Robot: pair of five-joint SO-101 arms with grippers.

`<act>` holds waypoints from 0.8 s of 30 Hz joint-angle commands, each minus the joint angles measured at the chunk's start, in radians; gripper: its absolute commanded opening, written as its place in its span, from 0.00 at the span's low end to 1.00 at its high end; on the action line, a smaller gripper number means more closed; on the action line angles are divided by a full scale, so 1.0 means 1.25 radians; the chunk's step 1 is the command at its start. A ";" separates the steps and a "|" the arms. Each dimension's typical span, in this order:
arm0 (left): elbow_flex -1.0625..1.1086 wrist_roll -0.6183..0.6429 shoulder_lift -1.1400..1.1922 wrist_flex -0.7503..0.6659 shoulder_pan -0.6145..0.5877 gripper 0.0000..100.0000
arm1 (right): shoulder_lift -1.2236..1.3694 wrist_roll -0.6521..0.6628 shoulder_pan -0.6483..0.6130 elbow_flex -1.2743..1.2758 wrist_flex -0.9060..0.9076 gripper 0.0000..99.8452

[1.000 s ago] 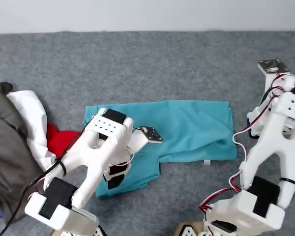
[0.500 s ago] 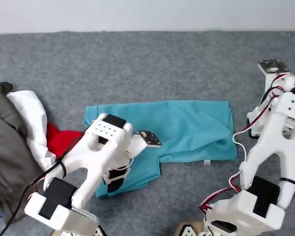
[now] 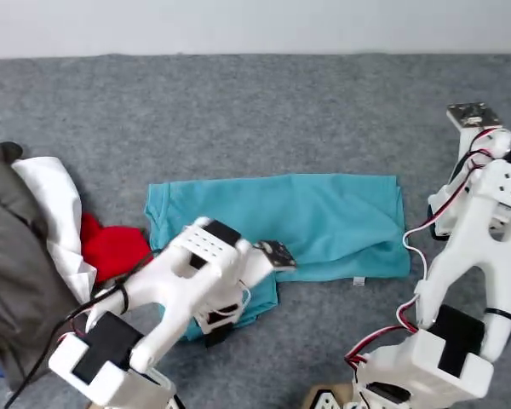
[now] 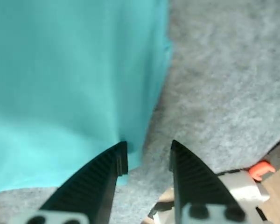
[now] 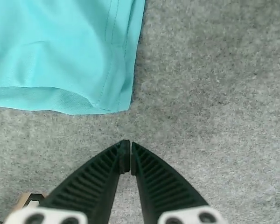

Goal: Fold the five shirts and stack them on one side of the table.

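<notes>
Teal shirt point(image 3: 324, 221), nearest edge first: the left end effector point(image 4: 148, 149) now sits at the shirt's lower-left flap, low in the high view. Its jaws are open, one finger at the cloth hem and the other over bare desk point(image 3: 281, 111). Over the last second this arm shifts slightly right and nearer over the lower-left flap while lowering, so it lines up on the near edge. Nothing is gripped yet.

The shirt keeps its shape and place: spread across the middle of the frame, with the lower-left flap sticking out nearer than the rest. Judgement: this is setup for pinching that near edge and folding it over, so the fold step is only starting.

Right end effector point(image 5: 129, 148) is unchanged, closed on nothing, hovering over bare desk just beside the shirt's right corner.

At the frame's left edge the unfolded pile waits: red shirt point(image 3: 111, 247), white shirt point(image 3: 55, 213), grey shirt point(image 3: 13, 256). No stack started.
</notes>
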 commanded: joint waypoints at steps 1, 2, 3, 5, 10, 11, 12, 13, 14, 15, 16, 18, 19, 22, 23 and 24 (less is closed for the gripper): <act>-0.003 0.002 -0.036 -0.011 -0.038 0.16 | -0.047 -0.002 0.004 -0.009 0.034 0.01; -0.003 0.002 -0.036 -0.012 -0.042 0.16 | -0.047 -0.002 0.004 -0.009 0.034 0.01; -0.003 0.002 -0.036 -0.014 -0.043 0.16 | -0.047 -0.002 0.004 -0.009 0.034 0.01; 0.002 0.002 -0.036 -0.027 -0.043 0.16 | -0.047 -0.002 0.004 -0.009 0.034 0.01; 0.003 0.005 -0.036 -0.041 -0.041 0.16 | -0.047 -0.002 0.004 -0.009 0.034 0.01; 0.003 0.005 -0.036 -0.041 -0.041 0.15 | -0.047 -0.002 0.004 -0.009 0.034 0.01; 0.003 0.004 -0.034 -0.041 -0.041 0.14 | -0.047 -0.002 0.004 -0.009 0.034 0.01; 0.004 0.004 -0.034 -0.041 -0.041 0.13 | -0.047 -0.002 0.004 -0.009 0.034 0.01; 0.004 0.004 -0.034 -0.041 -0.041 0.12 | -0.047 -0.002 0.004 -0.009 0.034 0.01; 0.004 0.004 -0.031 -0.041 -0.041 0.11 | -0.047 -0.002 0.004 -0.009 0.034 0.01; 0.004 0.004 -0.021 -0.041 -0.041 0.11 | -0.047 -0.002 0.004 -0.009 0.034 0.01; 0.003 0.004 0.021 -0.052 -0.041 0.11 | -0.047 -0.002 0.004 -0.009 0.034 0.01; 0.003 0.004 0.047 -0.058 -0.041 0.11 | -0.047 -0.002 0.004 -0.009 0.034 0.01; -0.017 0.005 0.087 -0.063 -0.039 0.09 | -0.047 -0.002 0.007 -0.009 0.034 0.01; -0.024 0.005 0.086 -0.060 -0.039 0.08 | -0.047 -0.002 0.008 -0.009 0.034 0.01; -0.031 0.005 0.086 -0.058 -0.039 0.06 | -0.047 -0.002 0.008 -0.009 0.034 0.01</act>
